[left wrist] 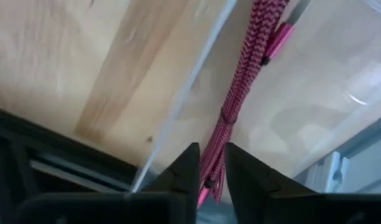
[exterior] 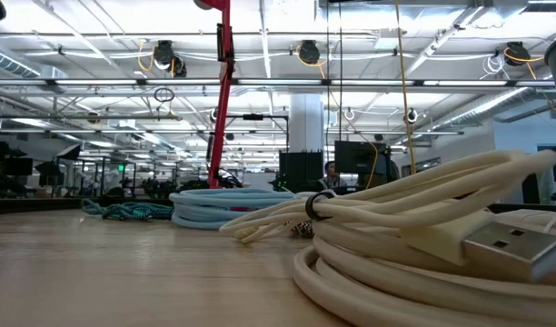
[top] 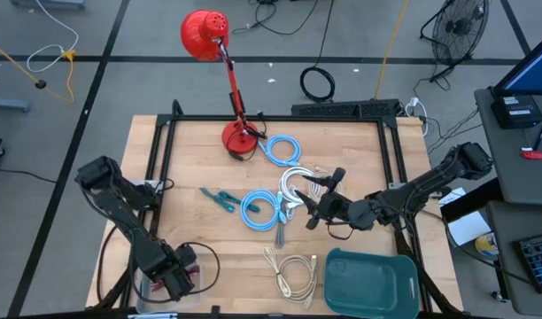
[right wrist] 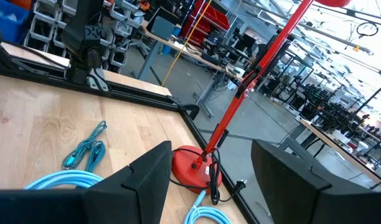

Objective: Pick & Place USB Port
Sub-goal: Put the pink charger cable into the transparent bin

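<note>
On the wooden tabletop, the left tool is closing around a pink braided USB cable narrowly over a clear bin; the right tool is hovering wide above the white coils. The cable could be snagging the bin's wall and spilling out. Only the left wrist view is showing that.

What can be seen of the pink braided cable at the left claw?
The pink braided cable is a woven cord with a dark zigzag pattern, bundled and cinched by a thin tie partway along, with a glossy pink plug housing beside it. It lies in a clear plastic bin at the table's front left corner. The left claw has its fingers close on either side of the bundle's end; whether they actually pinch it cannot be told. In the high view only a dark reddish patch shows by the claw.
</note>
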